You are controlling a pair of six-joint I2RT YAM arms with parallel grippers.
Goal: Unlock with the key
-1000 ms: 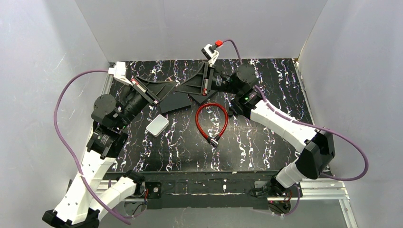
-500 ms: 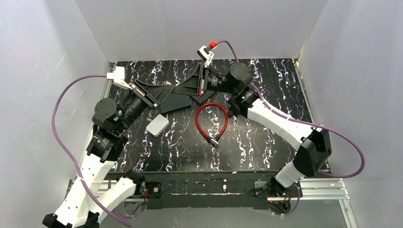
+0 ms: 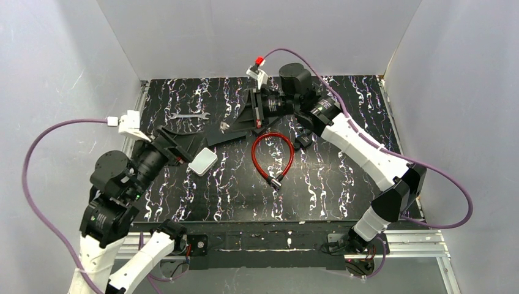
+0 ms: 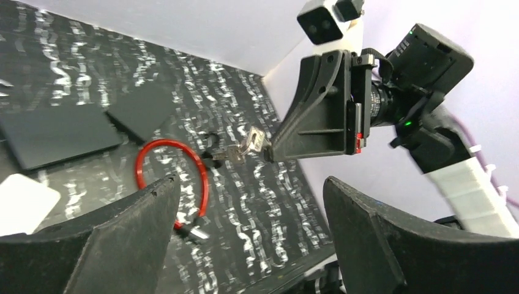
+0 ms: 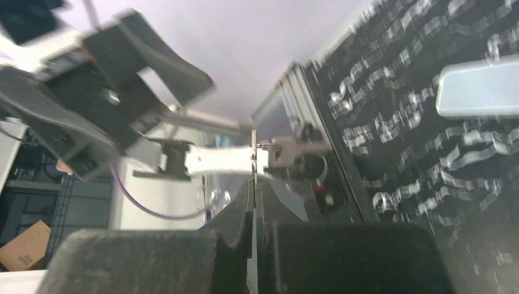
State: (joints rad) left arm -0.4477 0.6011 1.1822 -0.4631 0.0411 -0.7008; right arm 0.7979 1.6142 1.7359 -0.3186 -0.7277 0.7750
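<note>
The key [image 3: 224, 126] is a tiny silvery piece pinched in my right gripper [image 3: 235, 123], which points left above the back middle of the table. From the left wrist, the key [image 4: 248, 143] sticks out of the right gripper's tips [image 4: 273, 150]. In the right wrist view, the right gripper [image 5: 253, 184] is shut on the thin edge of the key [image 5: 253, 150]. The red cable lock [image 3: 272, 153] lies on the table, its metal head [image 3: 275, 182] at the near end. My left gripper [image 3: 193, 147] is wide open and holds nothing, left of the key and apart from it. Its two fingers [image 4: 122, 239] frame the left wrist view.
A white box [image 3: 202, 161] lies just beside the left gripper's tips. A flat silver wrench [image 3: 188, 115] lies at the back left. Dark flat plates [image 4: 49, 131] lie on the marbled black tabletop [image 3: 343, 110]. White walls enclose the table on three sides.
The left gripper opened, let go of the key and drew back toward the near left. The right gripper closed on the key and keeps it, shifting slightly downward. The wrench is now uncovered.
</note>
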